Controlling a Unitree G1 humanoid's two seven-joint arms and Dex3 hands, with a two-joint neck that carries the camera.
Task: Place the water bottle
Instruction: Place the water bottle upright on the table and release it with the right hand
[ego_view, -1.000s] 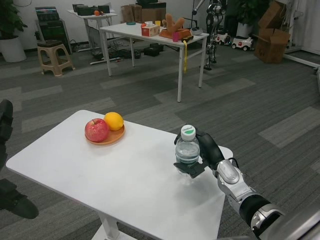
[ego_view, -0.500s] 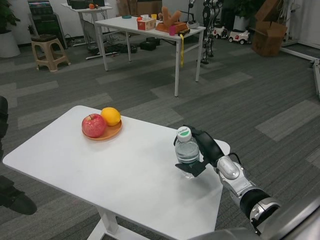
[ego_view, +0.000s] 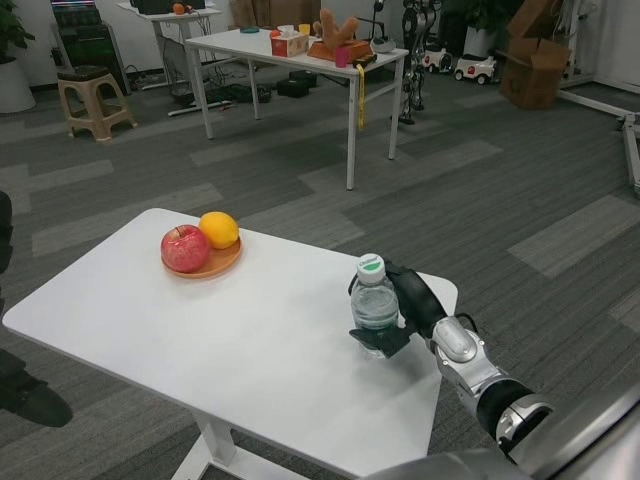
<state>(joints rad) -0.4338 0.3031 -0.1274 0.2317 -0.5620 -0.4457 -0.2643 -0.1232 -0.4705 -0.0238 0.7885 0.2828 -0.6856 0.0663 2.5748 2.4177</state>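
A clear water bottle (ego_view: 374, 301) with a white and green cap stands upright on the right part of the white table (ego_view: 200, 340). My right hand (ego_view: 408, 306) wraps around it from the right side and grips it, the fingers curling under its lower half. The bottle's base seems to rest on the tabletop. Of my left hand (ego_view: 4, 240) only a dark sliver shows at the picture's left edge, too little to tell how its fingers lie.
A brown plate (ego_view: 205, 264) with a red apple (ego_view: 185, 248) and an orange (ego_view: 219, 229) sits at the table's far left part. A second white table (ego_view: 300, 55) with boxes, a stool (ego_view: 92, 98) and cardboard boxes stand far back.
The view has tilted and shifted slightly. The bottle in my right hand has come down a little, and stays at the same spot on the table's right part.
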